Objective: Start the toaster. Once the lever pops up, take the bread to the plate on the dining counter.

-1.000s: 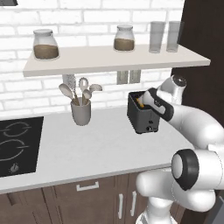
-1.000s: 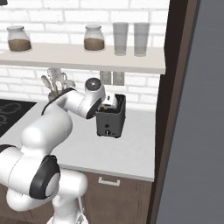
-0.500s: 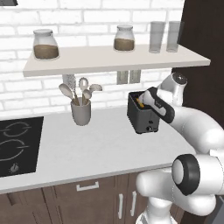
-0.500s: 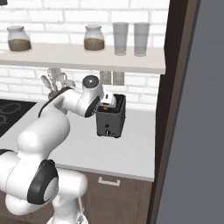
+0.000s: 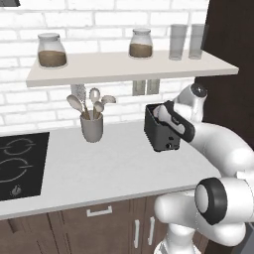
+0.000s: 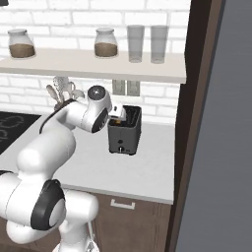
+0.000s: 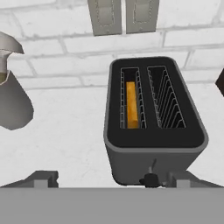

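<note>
My claw (image 7: 105, 179) hangs wide open with nothing in it, its fingertips (image 7: 41, 178) spread just above the front edge of the toaster (image 7: 153, 118). The toaster stands on the white worktop (image 5: 109, 163), and the bread (image 7: 131, 104) sits deep in its left slot. Past it, two wall sockets (image 7: 124, 15) sit on the brick wall.

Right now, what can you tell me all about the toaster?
The toaster is a small dark grey-black box with rounded corners that looks like metal or plastic. It stands upright on the white worktop, close to the white brick wall. Its top has two long slots with wire racks inside. The bread, golden-orange, sits down in one slot; the other slot holds nothing. Tiny knobs sit low on its front. The robot's arm is close beside it, and nothing grips it.
</note>
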